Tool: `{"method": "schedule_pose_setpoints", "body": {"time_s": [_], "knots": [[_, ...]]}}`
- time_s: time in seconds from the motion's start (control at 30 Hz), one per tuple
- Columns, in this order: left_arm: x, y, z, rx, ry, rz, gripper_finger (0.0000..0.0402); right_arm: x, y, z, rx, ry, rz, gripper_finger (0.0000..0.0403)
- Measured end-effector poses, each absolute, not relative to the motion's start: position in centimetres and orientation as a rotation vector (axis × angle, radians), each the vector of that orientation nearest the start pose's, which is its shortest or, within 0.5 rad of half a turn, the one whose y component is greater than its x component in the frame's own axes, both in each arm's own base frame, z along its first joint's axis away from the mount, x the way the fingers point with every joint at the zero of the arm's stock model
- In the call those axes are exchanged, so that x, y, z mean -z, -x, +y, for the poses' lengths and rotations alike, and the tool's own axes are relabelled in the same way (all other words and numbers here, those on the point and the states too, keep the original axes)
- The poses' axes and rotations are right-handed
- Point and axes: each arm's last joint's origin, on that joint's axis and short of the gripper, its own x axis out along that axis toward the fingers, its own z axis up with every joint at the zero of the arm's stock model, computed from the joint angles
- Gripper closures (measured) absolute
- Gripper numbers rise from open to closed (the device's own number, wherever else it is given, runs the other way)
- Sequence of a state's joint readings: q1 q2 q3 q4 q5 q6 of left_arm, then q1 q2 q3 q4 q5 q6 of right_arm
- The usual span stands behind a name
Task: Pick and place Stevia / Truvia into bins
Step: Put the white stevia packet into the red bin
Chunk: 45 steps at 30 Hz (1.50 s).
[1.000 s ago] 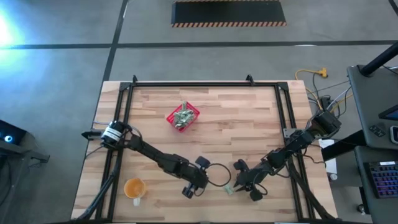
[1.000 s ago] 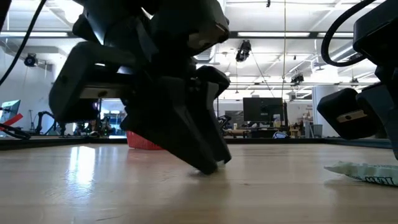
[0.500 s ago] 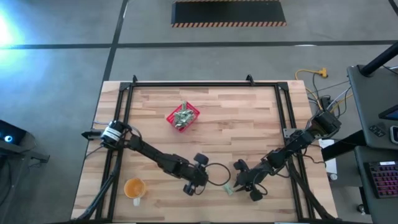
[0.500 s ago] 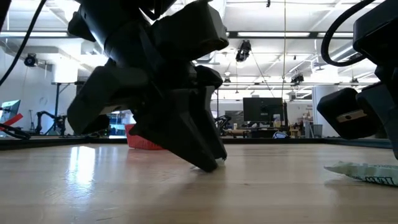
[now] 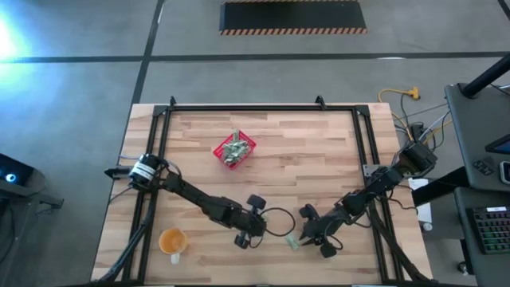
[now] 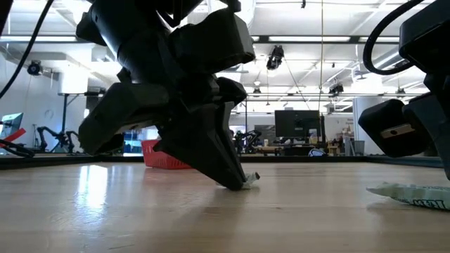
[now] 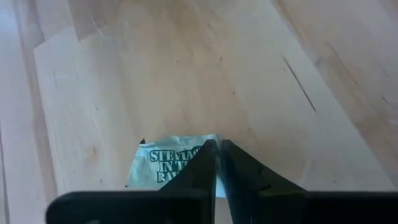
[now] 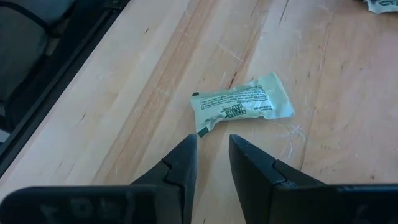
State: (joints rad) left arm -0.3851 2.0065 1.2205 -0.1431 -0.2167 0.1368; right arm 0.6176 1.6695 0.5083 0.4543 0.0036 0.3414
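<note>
The worktop (image 5: 319, 151) was made of pale wood planks with a black frame around it, on a grey floor. A small square red basket (image 5: 234, 150) of plastic sat toward the far side, with green and white packets piled inside.

The left tool (image 5: 260, 237) was down low at the near middle of the worktop. Its two dark fingers (image 7: 205, 165) were pinched almost together on the edge of a flat, pale green paper packet (image 7: 163, 167) with dark letters. The packet lay flat on the wood.

The right tool (image 5: 304, 237) was close by, with its fingers (image 8: 183, 163) a little apart and holding nothing. A crinkled packet (image 8: 242, 103) lay just past its tips, its long side running across them. An orange cup (image 5: 172, 241) stood near the left corner.
</note>
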Motion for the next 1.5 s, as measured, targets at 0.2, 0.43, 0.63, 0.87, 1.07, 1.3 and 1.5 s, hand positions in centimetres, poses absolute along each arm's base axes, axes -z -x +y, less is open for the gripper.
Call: {"method": "schedule_pose_setpoints", "body": {"time_s": [0.2,0.43,0.63,0.87,1.07,1.3,1.5], "knots": [[-13.5,-37.7,-14.6,0.208,-0.409,0.881,0.0401,-10.3,-22.2,15.8,-0.463,-0.099,0.772,0.0316],[-14.2,-37.2,-14.4,0.016,-0.517,0.868,0.0402,-10.3,-22.2,15.8,-0.462,-0.099,0.772,0.0316],[-16.0,-36.6,-14.8,-0.173,-0.606,0.794,0.0401,-10.2,-22.2,15.7,-0.462,-0.098,0.774,0.0316],[-17.9,-35.6,-14.7,-0.307,-0.675,0.766,0.0401,-10.2,-22.2,15.7,-0.45,-0.094,0.77,0.0316],[-19.8,-33.7,-12.7,-0.454,-0.735,0.789,0.0401,-10.2,-22.2,15.7,-0.438,-0.09,0.766,0.0316],[-22.2,-30.3,-7.9,-0.565,-0.639,0.766,0.0401,-10.2,-22.2,15.7,-0.438,-0.09,0.765,0.0316],[-21.7,-26.5,-3.5,-0.616,-0.515,0.756,0.0401,-10.2,-22.2,15.7,-0.438,-0.09,0.765,0.0316]]}}
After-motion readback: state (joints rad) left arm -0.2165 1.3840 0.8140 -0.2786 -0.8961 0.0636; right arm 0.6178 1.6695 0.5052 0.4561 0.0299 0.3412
